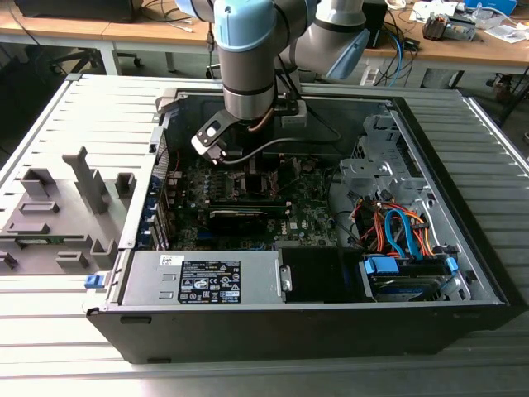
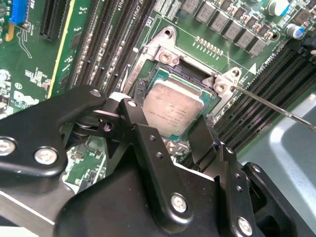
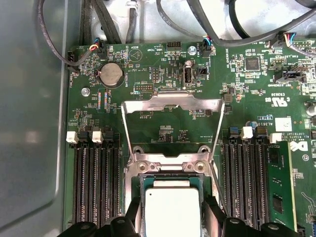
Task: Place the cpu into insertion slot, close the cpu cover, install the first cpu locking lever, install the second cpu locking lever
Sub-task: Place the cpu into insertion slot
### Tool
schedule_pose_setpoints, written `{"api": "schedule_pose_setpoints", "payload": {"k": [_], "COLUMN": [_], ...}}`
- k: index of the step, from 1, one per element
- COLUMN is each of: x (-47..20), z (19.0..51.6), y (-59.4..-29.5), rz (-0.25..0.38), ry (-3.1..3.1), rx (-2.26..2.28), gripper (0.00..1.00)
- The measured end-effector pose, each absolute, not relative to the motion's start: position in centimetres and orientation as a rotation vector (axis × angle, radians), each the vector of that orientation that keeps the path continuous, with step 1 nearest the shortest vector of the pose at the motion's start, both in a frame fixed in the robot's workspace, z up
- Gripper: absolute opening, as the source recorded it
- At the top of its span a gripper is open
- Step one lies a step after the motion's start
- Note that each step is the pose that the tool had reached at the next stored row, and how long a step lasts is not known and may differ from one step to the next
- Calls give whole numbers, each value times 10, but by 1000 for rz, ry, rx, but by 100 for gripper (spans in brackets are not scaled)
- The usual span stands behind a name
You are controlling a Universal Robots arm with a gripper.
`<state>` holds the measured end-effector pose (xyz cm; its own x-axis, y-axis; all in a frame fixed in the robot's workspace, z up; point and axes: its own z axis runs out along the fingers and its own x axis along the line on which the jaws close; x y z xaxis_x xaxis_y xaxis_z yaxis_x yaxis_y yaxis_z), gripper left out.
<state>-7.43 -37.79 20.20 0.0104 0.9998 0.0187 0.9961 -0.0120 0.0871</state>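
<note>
The cpu (image 3: 173, 210) sits right at the insertion slot (image 2: 190, 74), silver top up, its green edges square to the socket frame; it looks down in the slot or just above it, and I can't tell which. The gripper (image 2: 168, 116) has it bracketed, and its black fingers (image 2: 129, 104) stand part open beside two opposite edges of the chip; I'd judge that a hold there would keep the chip flat and leave the top and the contact side untouched.

The cpu cover (image 3: 173, 102) stands swung up at the far end of the socket in the first wrist view, its open window tilted away from the chip; that leaves the slot bare, which I take to be why it is up. One locking lever (image 2: 276, 109), a thin bright rod, juts out sideways from the corner of the frame in the second wrist view, not latched down.

It's tight around here; the memory slots (image 3: 96, 182) run close along both sides of the socket, just beside the fingers, and grey cables (image 3: 123, 19) loop over the board's edge beyond the cover.

In the exterior view the arm (image 1: 248, 74) plunges straight down into the open computer case (image 1: 463, 273); the power supply (image 1: 202, 277) lies along the near wall, orange and blue cables (image 1: 397, 231) bunch on the exterior view's right, and grey fixtures (image 1: 50, 215) wait well apart on the exterior view's left.
</note>
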Motion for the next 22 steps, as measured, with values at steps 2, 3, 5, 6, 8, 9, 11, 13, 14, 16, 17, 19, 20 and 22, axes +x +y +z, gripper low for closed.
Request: {"api": "schedule_pose_setpoints", "payload": {"k": [2, 3, 5, 6, 8, 9, 11, 13, 14, 16, 17, 19, 20, 22], "x": [-74, -74, -74, -74, -74, -74, -74, -74, -74, -74, -74, -73, -71, -66], "z": [205, 206, 207, 208, 208, 208, 208, 208, 208, 210, 211, 212, 212, 212], "y": [-378, -378, -378, -378, -377, -376, -375, -374, -374, -374, -374, -373, -374, -374], "rz": [116, 116, 116, 116, 115, 115, 115, 113, 112, 113, 113, 112, 110, 103], "ry": [2173, 2173, 2173, 2173, 2173, 2173, 2173, 2172, 2172, 2172, 2172, 2173, 2173, 2177], "rx": [2198, 2198, 2198, 2198, 2197, 2197, 2197, 2196, 2196, 2196, 2196, 2197, 2198, 2201], "gripper": [62, 62, 62, 62, 60, 54, 47, 35, 29, 17, 11, 11, 11, 11]}}
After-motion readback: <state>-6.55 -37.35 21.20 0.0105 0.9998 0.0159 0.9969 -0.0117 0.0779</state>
